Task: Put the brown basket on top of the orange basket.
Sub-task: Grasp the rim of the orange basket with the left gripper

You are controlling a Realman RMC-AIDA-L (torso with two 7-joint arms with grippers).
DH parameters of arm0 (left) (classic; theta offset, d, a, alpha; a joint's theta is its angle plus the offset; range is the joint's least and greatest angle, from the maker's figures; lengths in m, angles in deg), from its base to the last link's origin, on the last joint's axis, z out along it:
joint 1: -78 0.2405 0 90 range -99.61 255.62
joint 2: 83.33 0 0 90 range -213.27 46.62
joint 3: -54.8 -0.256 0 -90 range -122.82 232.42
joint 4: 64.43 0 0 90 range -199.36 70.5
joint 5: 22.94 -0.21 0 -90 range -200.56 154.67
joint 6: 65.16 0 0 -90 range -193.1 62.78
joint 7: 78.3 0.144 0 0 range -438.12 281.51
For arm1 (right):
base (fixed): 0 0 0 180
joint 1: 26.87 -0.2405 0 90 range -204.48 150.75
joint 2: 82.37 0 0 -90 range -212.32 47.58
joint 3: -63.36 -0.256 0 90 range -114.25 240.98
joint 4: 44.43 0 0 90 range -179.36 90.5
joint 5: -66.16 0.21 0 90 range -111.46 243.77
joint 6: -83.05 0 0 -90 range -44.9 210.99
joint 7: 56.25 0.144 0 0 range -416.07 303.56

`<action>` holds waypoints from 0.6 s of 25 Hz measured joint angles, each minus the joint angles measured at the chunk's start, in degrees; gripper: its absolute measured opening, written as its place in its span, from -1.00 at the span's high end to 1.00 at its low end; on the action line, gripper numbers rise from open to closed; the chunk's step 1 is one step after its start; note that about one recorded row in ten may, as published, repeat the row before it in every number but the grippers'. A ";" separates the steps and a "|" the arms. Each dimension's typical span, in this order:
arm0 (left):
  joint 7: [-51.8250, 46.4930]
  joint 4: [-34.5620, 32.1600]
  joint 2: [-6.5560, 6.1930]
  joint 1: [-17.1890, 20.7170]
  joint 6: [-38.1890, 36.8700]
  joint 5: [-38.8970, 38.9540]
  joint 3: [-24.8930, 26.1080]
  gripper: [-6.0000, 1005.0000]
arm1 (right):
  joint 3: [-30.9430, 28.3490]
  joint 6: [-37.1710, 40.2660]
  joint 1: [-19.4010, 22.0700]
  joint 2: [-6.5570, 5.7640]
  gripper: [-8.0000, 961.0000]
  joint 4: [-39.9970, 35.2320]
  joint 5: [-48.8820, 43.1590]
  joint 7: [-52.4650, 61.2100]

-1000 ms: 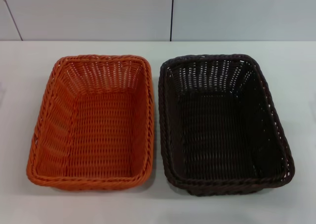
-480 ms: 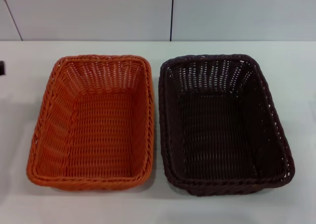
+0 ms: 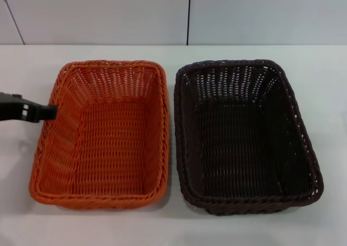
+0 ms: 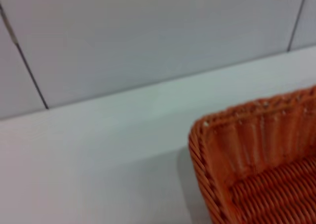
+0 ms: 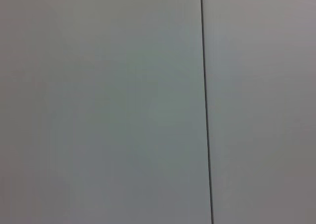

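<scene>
Orange basket [image 3: 100, 135] and brown basket [image 3: 245, 135] sit side by side on counter [image 3: 173, 53], unstacked; left tool [image 3: 51, 111] touches orange rim, aperture indeterminate.

The orange basket [image 3: 100, 135] sat on the table [image 3: 173, 230], left of the brown basket [image 3: 246, 137], rims nearly touching.

The left pincer [image 3: 47, 111] reaches the orange basket [image 3: 103, 135]'s left rim; the brown basket [image 3: 244, 137] sits beside it.
</scene>
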 joint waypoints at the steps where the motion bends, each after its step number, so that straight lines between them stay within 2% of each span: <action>1: -0.04 -0.71 0.03 -0.34 0.15 -0.08 -0.17 -0.52 | 0.00 0.01 -0.01 0.00 -0.62 0.00 0.00 0.01; 15: -0.94 -10.95 0.01 -5.85 0.91 -2.17 -0.99 -0.49 | 0.12 -0.02 0.19 0.02 -0.62 -0.01 0.00 0.01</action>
